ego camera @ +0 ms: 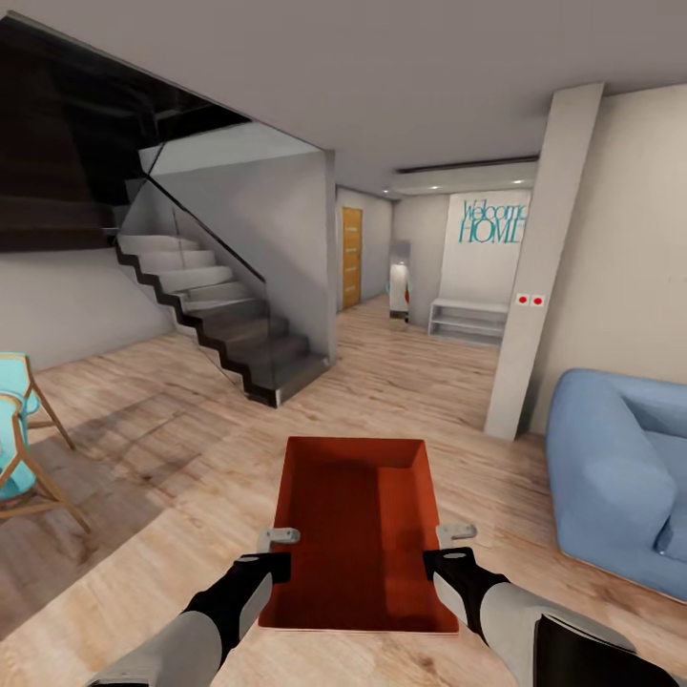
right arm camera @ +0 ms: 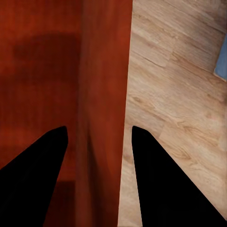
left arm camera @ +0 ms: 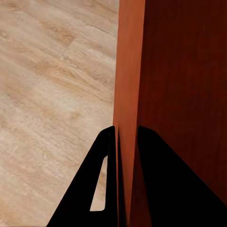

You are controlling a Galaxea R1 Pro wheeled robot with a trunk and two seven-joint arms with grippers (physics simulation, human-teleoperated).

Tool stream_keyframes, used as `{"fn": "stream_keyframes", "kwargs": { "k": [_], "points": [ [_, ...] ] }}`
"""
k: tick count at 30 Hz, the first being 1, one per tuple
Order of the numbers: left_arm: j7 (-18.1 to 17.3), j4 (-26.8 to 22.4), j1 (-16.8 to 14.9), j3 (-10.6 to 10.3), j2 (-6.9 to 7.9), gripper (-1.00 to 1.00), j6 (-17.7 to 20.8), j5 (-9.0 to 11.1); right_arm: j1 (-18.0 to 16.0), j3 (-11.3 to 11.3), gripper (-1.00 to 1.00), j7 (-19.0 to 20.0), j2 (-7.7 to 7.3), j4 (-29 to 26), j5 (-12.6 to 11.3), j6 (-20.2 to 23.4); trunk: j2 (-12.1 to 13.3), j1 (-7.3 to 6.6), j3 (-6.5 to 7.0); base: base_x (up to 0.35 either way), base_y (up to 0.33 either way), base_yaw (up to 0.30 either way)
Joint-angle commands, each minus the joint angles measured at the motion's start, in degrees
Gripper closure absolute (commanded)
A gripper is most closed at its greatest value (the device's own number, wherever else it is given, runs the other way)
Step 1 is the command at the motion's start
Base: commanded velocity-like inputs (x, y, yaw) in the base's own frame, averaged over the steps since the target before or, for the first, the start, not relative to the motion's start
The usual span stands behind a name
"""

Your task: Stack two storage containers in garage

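I hold one orange-red storage container (ego camera: 358, 530) out in front of me, at the lower centre of the head view, above the light wood plank floor (ego camera: 172, 458). My left jaws (left arm camera: 126, 142) are closed on its left wall, one finger on each side of it. My right jaws (right arm camera: 99, 137) straddle the right wall; the fingers stand a little off the plastic in the wrist view, so I cannot tell how firmly they bite. The open top faces up and the bin is empty. A staircase (ego camera: 219, 315) rises at the upper left, a blue sofa (ego camera: 620, 477) sits at the right edge, and a turquoise chair (ego camera: 19, 439) is at the left edge.
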Motion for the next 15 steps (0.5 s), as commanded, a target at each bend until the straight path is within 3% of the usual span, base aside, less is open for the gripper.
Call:
{"fn": "stream_keyframes", "kwargs": {
  "k": [1, 15],
  "points": [
    [0.1, 0.3, 0.1, 0.0, 0.49, 1.0, 0.4, -0.6, -0.1, -1.6, 1.0, 0.0, -0.05, 0.2, 0.3, -1.4, 0.0, 0.05, -0.02, 0.323, 0.0, -0.009],
    [0.0, 0.3, 0.1, 0.0, 0.54, 1.0, 0.4, -0.6, -0.1, -1.6, 1.0, 0.0, -0.05, 0.2, 0.3, -1.4, 0.0, 0.05, -0.02, 0.323, 0.0, -0.001]
  ]
}}
